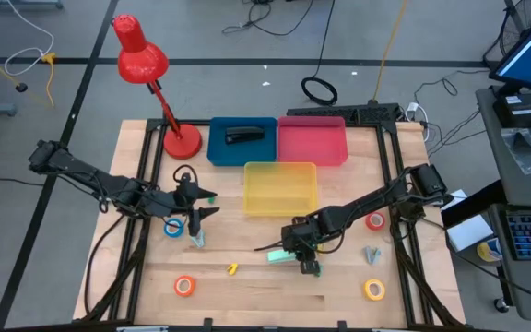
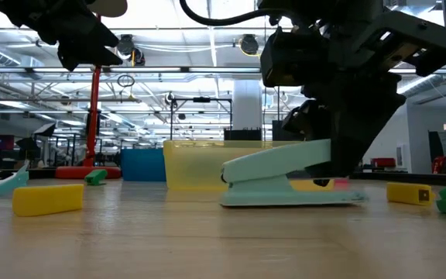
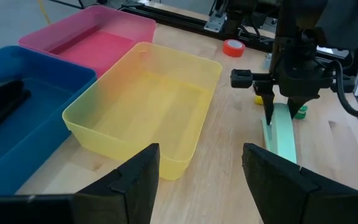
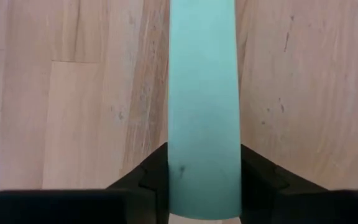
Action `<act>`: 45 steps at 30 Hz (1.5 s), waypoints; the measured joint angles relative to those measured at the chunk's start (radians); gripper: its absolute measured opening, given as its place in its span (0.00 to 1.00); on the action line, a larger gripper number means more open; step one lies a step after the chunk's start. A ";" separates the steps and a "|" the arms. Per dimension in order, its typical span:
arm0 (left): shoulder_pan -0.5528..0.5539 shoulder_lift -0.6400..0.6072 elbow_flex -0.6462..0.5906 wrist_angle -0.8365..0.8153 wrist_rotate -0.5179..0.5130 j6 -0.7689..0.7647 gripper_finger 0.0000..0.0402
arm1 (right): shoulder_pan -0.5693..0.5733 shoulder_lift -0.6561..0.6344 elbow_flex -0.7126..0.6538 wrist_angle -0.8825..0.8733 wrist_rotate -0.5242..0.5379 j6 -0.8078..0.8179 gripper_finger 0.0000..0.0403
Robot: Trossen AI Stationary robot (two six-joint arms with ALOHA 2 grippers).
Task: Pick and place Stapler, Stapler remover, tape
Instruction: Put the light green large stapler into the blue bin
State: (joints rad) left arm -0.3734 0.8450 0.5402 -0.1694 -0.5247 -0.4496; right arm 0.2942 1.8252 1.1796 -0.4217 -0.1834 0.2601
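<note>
A mint-green stapler [image 1: 279,255] lies on the wooden table, near the yellow bin [image 1: 280,187], its base flat on the wood [image 2: 285,198]. My right gripper [image 1: 297,247] is shut on it. My left gripper [image 1: 196,201] hangs open above the table, left of the yellow bin, with nothing between its fingers [image 3: 135,180]. A black stapler [image 1: 243,136] lies in the blue bin [image 1: 219,152]. Tape rolls lie flat on the table: blue [image 1: 173,226], orange [image 1: 184,286], red [image 1: 374,220] and yellow [image 1: 374,290]. Two grey stapler removers [image 1: 197,240] [image 1: 372,253] lie loose on the wood. My right gripper pinches the mint-green stapler's two long sides [image 4: 174,168] between its two fingers [image 4: 148,177], near the end toward the table's right edge. The fingers slant down from above and stand across the stapler. The stapler stays level with its base on the table.
A pink bin [image 1: 312,140] stands beside the blue one at the far side. A red desk lamp [image 1: 146,65] rises from its base [image 1: 182,142] at the far left. A small yellow piece [image 1: 232,268] and a small green piece [image 1: 312,269] lie near the stapler.
</note>
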 joint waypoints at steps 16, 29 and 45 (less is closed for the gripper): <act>-0.008 0.059 0.019 0.287 0.032 0.241 0.57 | -0.007 -0.197 0.052 0.035 0.230 0.069 0.29; 0.014 0.311 0.397 -0.060 0.037 0.337 0.57 | -0.098 -0.211 0.158 -0.034 0.349 -0.014 0.29; 0.169 0.644 0.763 -0.422 0.202 0.405 0.57 | -0.131 -0.212 0.158 -0.028 0.399 -0.014 0.29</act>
State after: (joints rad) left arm -0.2045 1.4886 1.3030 -0.5910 -0.3230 -0.0449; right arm 0.1635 1.6135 1.3380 -0.4498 0.2157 0.2462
